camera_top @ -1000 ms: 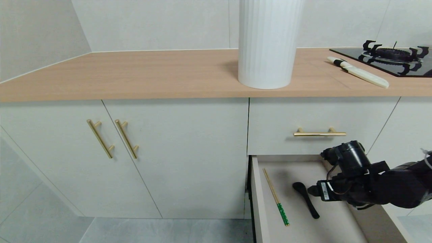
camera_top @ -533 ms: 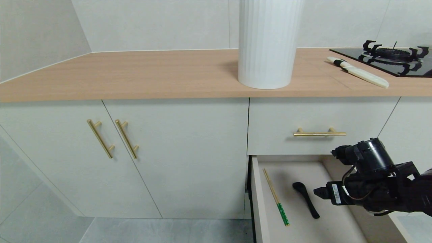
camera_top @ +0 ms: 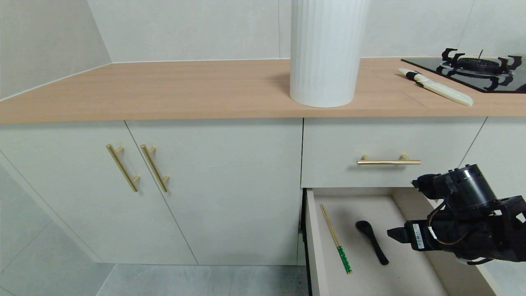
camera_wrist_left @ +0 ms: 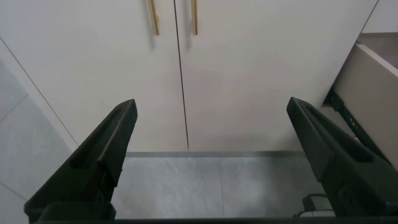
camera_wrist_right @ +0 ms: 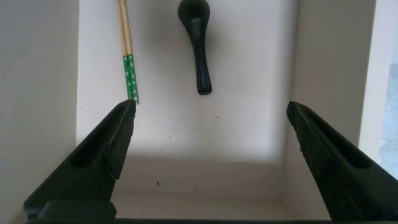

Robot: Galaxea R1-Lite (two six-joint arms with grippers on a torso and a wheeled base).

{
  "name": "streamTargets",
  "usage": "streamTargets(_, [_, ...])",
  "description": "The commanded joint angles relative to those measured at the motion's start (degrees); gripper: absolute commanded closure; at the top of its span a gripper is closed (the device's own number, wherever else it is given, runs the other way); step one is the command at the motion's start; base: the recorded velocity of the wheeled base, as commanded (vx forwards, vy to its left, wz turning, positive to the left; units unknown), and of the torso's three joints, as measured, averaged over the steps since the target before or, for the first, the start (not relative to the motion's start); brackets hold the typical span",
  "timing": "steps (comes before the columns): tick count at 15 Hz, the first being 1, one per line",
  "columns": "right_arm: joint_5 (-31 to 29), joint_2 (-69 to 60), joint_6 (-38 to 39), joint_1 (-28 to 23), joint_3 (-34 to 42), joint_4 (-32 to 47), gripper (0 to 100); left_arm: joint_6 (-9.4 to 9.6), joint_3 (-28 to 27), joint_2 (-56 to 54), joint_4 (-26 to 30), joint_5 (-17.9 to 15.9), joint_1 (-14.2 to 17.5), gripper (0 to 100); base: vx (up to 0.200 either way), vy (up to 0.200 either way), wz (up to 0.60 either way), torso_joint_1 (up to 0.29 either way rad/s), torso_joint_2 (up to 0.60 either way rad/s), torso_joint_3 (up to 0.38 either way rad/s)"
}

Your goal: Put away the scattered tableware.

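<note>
The lower drawer (camera_top: 313,246) stands pulled out. On its floor lie a pair of wooden chopsticks with green ends (camera_top: 335,239) and a black spoon (camera_top: 372,242), side by side and apart. My right gripper (camera_top: 397,236) hovers over the drawer's right half, just right of the spoon, open and holding nothing. Its wrist view looks down on the spoon (camera_wrist_right: 198,45) and chopsticks (camera_wrist_right: 127,53) beyond its spread fingers (camera_wrist_right: 118,140). A white knife (camera_top: 435,87) rests on the wooden counter at the right. My left gripper (camera_wrist_left: 211,115) is open, low before the cabinet doors.
A tall white ribbed cylinder (camera_top: 324,53) stands on the counter (camera_top: 164,90) above the drawers. A black gas hob (camera_top: 476,68) is at the far right. The upper drawer with its gold handle (camera_top: 389,163) is closed. Two cabinet doors with gold handles (camera_top: 137,167) are closed at the left.
My right arm has drawn back to the right and slightly up, away from the spoon. The spoon and chopsticks lie where they were.
</note>
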Motion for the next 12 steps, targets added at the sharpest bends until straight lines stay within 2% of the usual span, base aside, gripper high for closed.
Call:
streamTargets(1, [-0.04, -1.29, 0.04, 0.51, 0.00, -0.02, 0, 0.00, 0.00, 0.02, -0.01, 0.01, 0.01, 0, -0.200, 0.000, 0.00, 0.007, 0.00, 0.002])
streamTargets(7, [-0.12, -1.82, 0.04, 1.91, 0.26, 0.07, 0, 0.08, 0.00, 0.02, -0.01, 0.01, 0.01, 0, -0.200, 0.000, 0.00, 0.000, 0.00, 0.004])
streamTargets(12, [-0.04, -4.10, -0.14, 4.11, 0.53, 2.97, 0, 0.08, 0.00, 0.02, -0.01, 0.01, 0.01, 0, 0.000, 0.000, 0.00, 0.000, 0.00, 0.000])
